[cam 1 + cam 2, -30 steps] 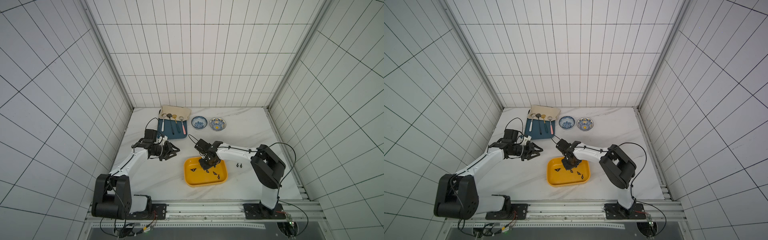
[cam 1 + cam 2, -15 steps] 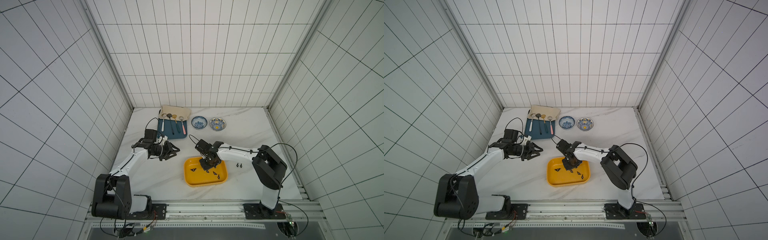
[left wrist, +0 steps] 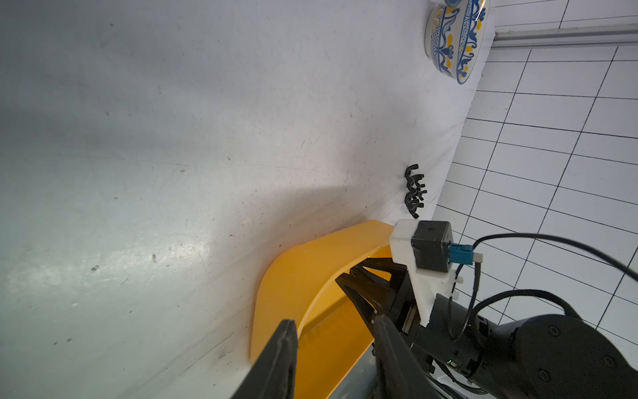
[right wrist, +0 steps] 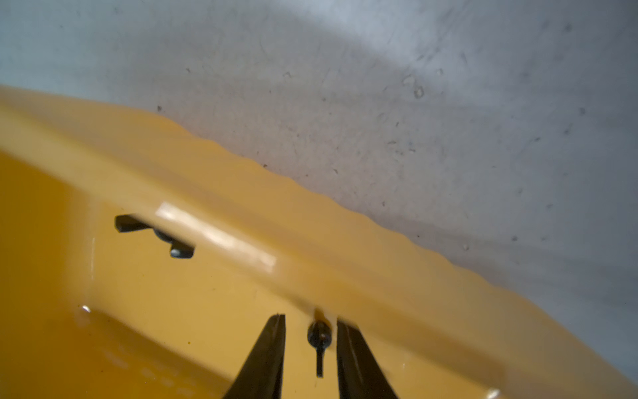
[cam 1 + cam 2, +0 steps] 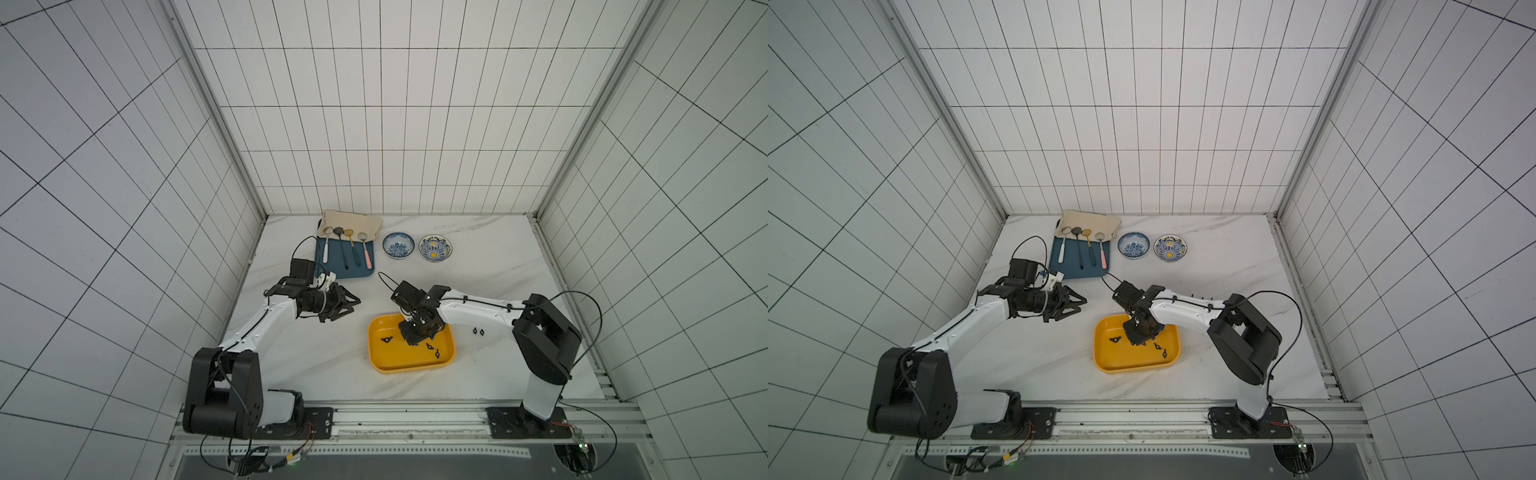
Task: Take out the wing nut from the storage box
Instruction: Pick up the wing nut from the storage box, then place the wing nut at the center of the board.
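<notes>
**A:** What room are we in?

**B:** We see white tiled walls (image 5: 395, 124) with dark grout on three sides and metal posts (image 5: 222, 124) in the back corners. A metal rail (image 5: 415, 419) along the front carries both arm bases.

**A:** And the surface?

**B:** The desk (image 5: 478, 270) is white with faint grey veins. Close up, in the wrist views, we find it scuffed and flecked with small dark specks.

**A:** What stands on it?

**B:** At the back we have two patterned bowls (image 5: 398, 246). Beside them is a dark-blue tray (image 5: 353, 272) with four spoons (image 5: 367, 253), and a beige cloth (image 5: 353, 218) lies at its far end. The yellow storage box (image 5: 411, 369) sits flat toward the front, right of the middle.

**A:** Where are the nuts?

**B:** In both top views we count three wing nuts (image 5: 386, 340) lying loose on the box floor. Two more (image 5: 478, 331) lie on the bare desk near the box's right side. In the right wrist view one wing nut (image 4: 320, 336) stands close under the box's wall.

**A:** And the claws?

**B:** The right claw (image 4: 310, 319) reaches down into the box. Its jaws are narrow, one on either side of that wing nut. Yellow shows between the nut and one finger, and we cannot tell whether the other finger touches it. The left claw (image 5: 351, 305) hangs over bare desk, apart from the box on its right. Its jaws are partly apart with nothing between them.
</notes>
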Robot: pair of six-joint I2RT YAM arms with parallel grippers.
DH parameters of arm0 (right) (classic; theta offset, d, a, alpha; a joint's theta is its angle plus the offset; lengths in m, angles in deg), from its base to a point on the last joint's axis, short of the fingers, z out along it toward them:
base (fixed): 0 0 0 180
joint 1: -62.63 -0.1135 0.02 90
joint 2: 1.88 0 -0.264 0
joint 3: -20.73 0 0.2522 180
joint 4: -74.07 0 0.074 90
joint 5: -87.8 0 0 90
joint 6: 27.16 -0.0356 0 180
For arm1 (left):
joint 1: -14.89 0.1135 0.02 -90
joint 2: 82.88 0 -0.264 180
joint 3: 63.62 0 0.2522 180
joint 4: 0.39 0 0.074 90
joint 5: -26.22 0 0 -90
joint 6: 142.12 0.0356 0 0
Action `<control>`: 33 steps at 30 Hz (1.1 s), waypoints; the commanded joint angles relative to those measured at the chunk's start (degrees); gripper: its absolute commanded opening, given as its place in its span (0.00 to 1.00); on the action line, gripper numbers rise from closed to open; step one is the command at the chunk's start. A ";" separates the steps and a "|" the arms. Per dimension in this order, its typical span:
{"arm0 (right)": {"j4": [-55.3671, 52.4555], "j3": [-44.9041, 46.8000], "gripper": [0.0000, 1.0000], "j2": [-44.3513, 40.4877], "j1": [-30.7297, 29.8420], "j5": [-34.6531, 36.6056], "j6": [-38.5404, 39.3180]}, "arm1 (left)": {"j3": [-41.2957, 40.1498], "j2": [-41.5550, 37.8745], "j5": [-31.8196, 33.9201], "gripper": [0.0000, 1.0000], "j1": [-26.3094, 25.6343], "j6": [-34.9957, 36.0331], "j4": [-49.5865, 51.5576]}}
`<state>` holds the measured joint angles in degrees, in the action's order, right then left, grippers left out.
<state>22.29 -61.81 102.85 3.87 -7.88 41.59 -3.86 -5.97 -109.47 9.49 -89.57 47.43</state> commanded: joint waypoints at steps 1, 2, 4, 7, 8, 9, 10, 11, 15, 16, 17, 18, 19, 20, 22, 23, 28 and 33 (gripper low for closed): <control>-1.18 1.36 0.30 1.32 -0.64 0.53 0.07 | -0.47 -0.08 0.05 0.40 -0.55 0.83 -1.32; -1.29 1.27 0.29 1.44 -0.64 0.69 0.07 | -0.43 -0.01 0.06 0.40 -0.65 0.81 -1.35; -1.17 1.44 0.27 1.70 -0.64 0.95 0.07 | -0.38 -0.08 0.22 0.40 -0.73 0.76 -1.37; -1.22 1.54 0.23 1.88 -0.63 1.76 -0.12 | -0.38 0.00 0.30 0.40 -0.87 0.63 -1.37; -1.27 1.50 0.22 1.97 -0.62 1.91 -0.10 | -0.38 0.02 0.38 0.40 -0.85 0.63 -1.40; -1.20 1.69 0.19 1.95 -0.59 2.59 -0.26 | -0.38 0.04 0.43 0.40 -0.97 0.64 -1.37; -1.18 1.77 0.17 1.89 -0.58 3.07 -0.34 | -0.38 0.01 0.51 0.40 -0.95 0.63 -1.36; -1.27 1.71 0.16 1.93 -0.57 3.37 -0.28 | -0.38 0.10 0.48 0.40 -0.96 0.56 -1.37; -1.03 1.54 0.04 1.09 -0.59 4.61 -0.76 | -0.38 -0.01 0.75 0.39 -1.27 0.36 -1.54; -1.00 1.47 0.01 0.70 -0.59 4.90 -0.85 | -0.30 -0.05 0.74 0.39 -1.41 0.13 -1.61; -1.00 1.29 0.00 0.07 -0.63 5.46 -1.02 | -0.17 -0.09 0.95 0.39 -1.74 -0.08 -1.59; -1.21 1.06 0.00 -0.66 -0.63 6.33 -1.20 | 0.17 -0.28 1.39 0.39 -2.32 -0.25 -1.59; -1.70 0.64 0.00 -1.13 -0.62 7.33 -1.47 | 0.63 -0.48 2.07 0.39 -3.06 -0.18 -1.19; -2.56 0.01 0.00 -1.78 -0.50 8.65 -1.83 | 1.52 -0.82 3.25 0.39 -4.08 0.04 -0.58; -3.51 -0.83 0.00 -3.32 -0.22 10.40 -2.18 | 3.77 -1.18 5.06 0.39 -6.11 0.36 1.14; -3.70 -1.12 0.00 -4.46 0.16 11.27 -2.50 | 5.07 -1.26 5.72 0.39 -7.17 0.44 1.77; -6.47 -0.73 0.00 -9.78 4.51 13.73 -3.52 | 10.53 -0.44 8.27 0.39 -12.59 -0.62 2.23; -7.42 3.40 0.00 -16.30 11.83 15.52 -3.79 | 14.34 3.54 9.35 0.39 -20.62 -3.30 -0.53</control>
<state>17.81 -61.50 89.87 11.96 4.52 38.79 8.73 -4.92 -102.02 -7.59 -91.19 48.92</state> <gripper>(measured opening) 0.050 0.394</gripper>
